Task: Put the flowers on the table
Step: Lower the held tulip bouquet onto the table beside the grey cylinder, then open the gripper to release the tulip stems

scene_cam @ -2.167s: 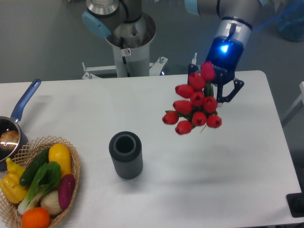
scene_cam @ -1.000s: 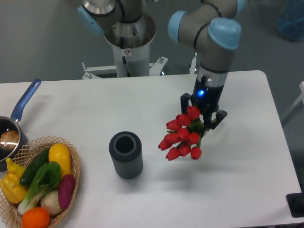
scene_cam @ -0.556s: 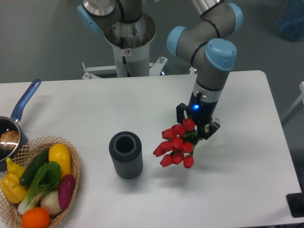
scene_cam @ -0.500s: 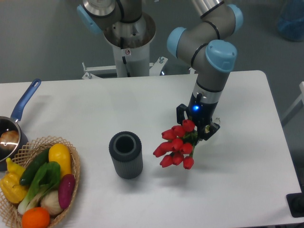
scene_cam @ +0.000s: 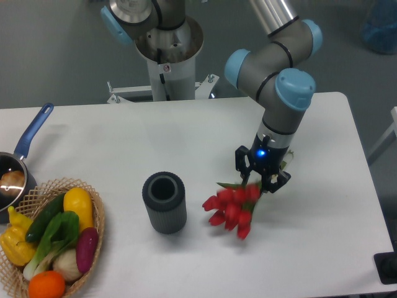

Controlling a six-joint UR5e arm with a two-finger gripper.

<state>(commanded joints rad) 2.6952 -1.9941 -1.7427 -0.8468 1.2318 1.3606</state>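
Note:
The flowers (scene_cam: pixel 231 206), a bunch of red tulips with green stems, hang low and slanted over the right middle of the white table (scene_cam: pixel 322 242). Their heads point toward the front left and sit on or just above the surface. My gripper (scene_cam: pixel 262 180) points down at a slant over the stem end and is shut on the stems, which it mostly hides. A blue light glows on the wrist.
A dark grey ribbed cylinder vase (scene_cam: pixel 164 202) stands upright left of the flowers, a short gap away. A wicker basket (scene_cam: pixel 38 189) of vegetables sits at the front left corner. A blue-handled pot (scene_cam: pixel 17 162) is at the left edge. The robot base stands behind the table.
The gripper has moved down and slightly left with the flowers. The bouquet still hangs at a slant, with its heads down at the table surface.

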